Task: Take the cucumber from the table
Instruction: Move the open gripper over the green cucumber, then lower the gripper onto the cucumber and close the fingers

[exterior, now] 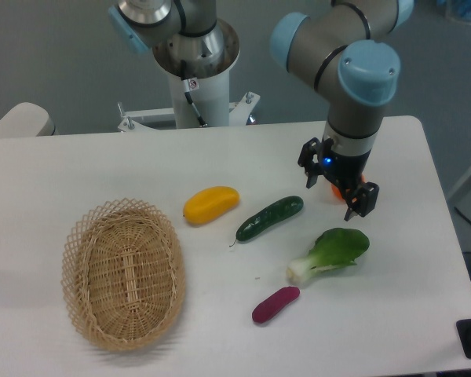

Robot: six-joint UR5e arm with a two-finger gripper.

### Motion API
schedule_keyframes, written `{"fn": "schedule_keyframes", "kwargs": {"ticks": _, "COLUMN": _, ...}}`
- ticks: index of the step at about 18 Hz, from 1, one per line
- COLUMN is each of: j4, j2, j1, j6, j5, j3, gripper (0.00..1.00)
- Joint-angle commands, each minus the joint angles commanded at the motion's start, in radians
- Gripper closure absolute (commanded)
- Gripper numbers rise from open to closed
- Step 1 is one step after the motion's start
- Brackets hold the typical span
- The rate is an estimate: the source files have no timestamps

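The dark green, bumpy cucumber (269, 217) lies at a slant on the white table (78, 169), its thin stem tip pointing lower left. My gripper (334, 187) hangs above the table to the cucumber's right, apart from it. Its two black fingers are spread and nothing is held between them. An orange fruit (335, 191) shows partly behind the fingers.
A yellow fruit (210, 203) lies left of the cucumber. A bok choy (331, 253) and a purple vegetable (275, 304) lie below it to the right. A wicker basket (123, 272) stands at the front left. The robot's base column (196, 86) rises at the table's back edge.
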Motion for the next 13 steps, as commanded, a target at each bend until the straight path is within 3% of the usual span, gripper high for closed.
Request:
{"fn": "schedule_keyframes", "kwargs": {"ticks": 6, "j4": 0.215, "j2": -0.008, "j1": -0.048, "j6": -0.083, "j5": 0.008, "j3": -0.152, "gripper": 0.0}}
{"fn": "schedule_keyframes", "kwargs": {"ticks": 9, "j4": 0.232, "j2": -0.011, "j1": -0.06, "j6": -0.083, "j5": 0.055, "j3": -0.189, "gripper": 0.0}}
{"fn": "schedule_keyframes", "kwargs": {"ticks": 13, "j4": 0.232, "j2": -0.026, "j1": -0.08, "j6": -0.045, "j5": 0.201, "j3": -0.219, "gripper": 0.0}}
